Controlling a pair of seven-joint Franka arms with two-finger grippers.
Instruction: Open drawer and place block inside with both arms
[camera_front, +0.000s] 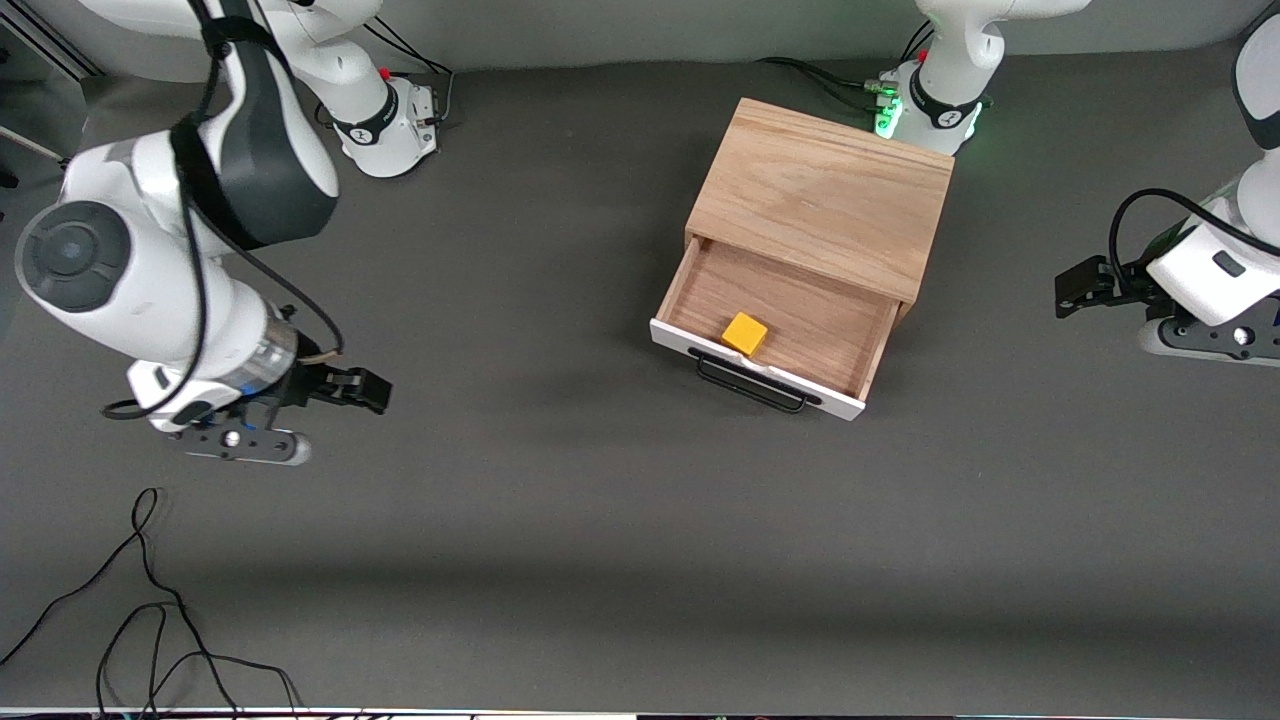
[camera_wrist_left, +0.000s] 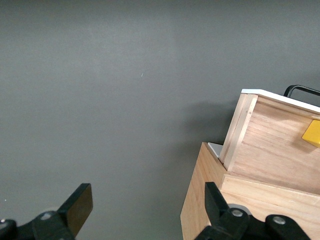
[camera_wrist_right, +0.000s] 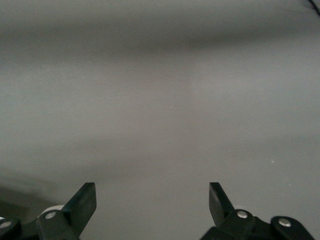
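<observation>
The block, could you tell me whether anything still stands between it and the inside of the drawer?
Nothing visible does. The block already lies in the open drawer, just inside the white front panel. Both tools are open and empty over bare table: the left tool toward its own end, the right tool toward the other.

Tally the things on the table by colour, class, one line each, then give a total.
Yellow: 1, the block
Oak with white front: 1, the box with its open drawer
Black: 1, the loose cable
Total: 3
</observation>
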